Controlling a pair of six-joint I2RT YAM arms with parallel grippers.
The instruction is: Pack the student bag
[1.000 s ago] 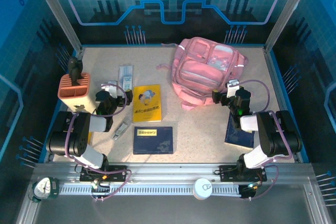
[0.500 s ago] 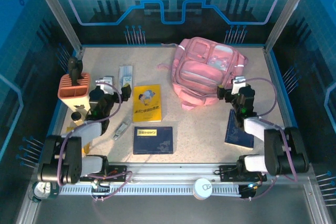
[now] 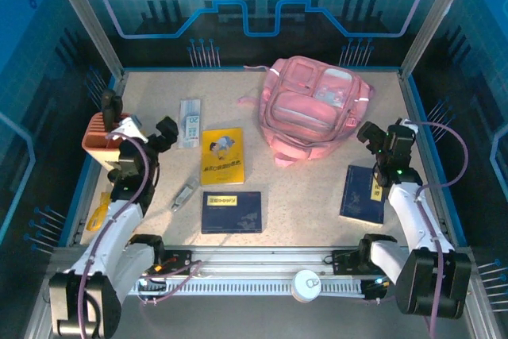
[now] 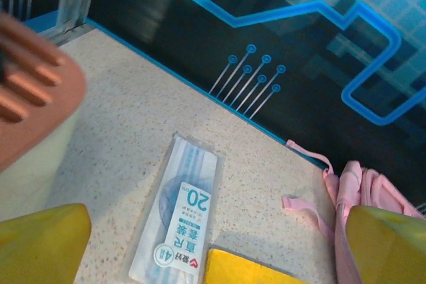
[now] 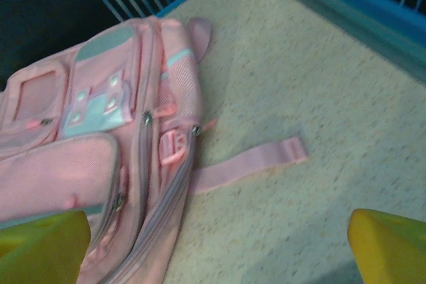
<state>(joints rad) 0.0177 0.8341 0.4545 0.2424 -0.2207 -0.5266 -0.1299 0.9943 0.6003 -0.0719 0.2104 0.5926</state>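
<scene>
The pink backpack (image 3: pixel 313 109) lies flat at the far side of the table (image 3: pixel 302 184), right of centre, pockets facing up, and as far as I can see every zipper on it is shut. The right gripper (image 3: pixel 386 134) hangs just beside its near right corner, fingers spread wide with nothing between them. The left gripper (image 3: pixel 147 127) is equally wide and empty, up by the orange pen holder (image 3: pixel 105 142), looking down on the flat ruler packet (image 3: pixel 190 112). What worries me is the loose strap (image 5: pixel 249 161) trailing on the table near the right fingers. A careless reach could catch it and drag the soft backpack instead of opening it. The yellow book (image 3: pixel 221 156) and the two blue books (image 3: pixel 231 211) lie flat, so fingers may skid over a cover, and the left arm is close enough to tip the pen holder.
</scene>
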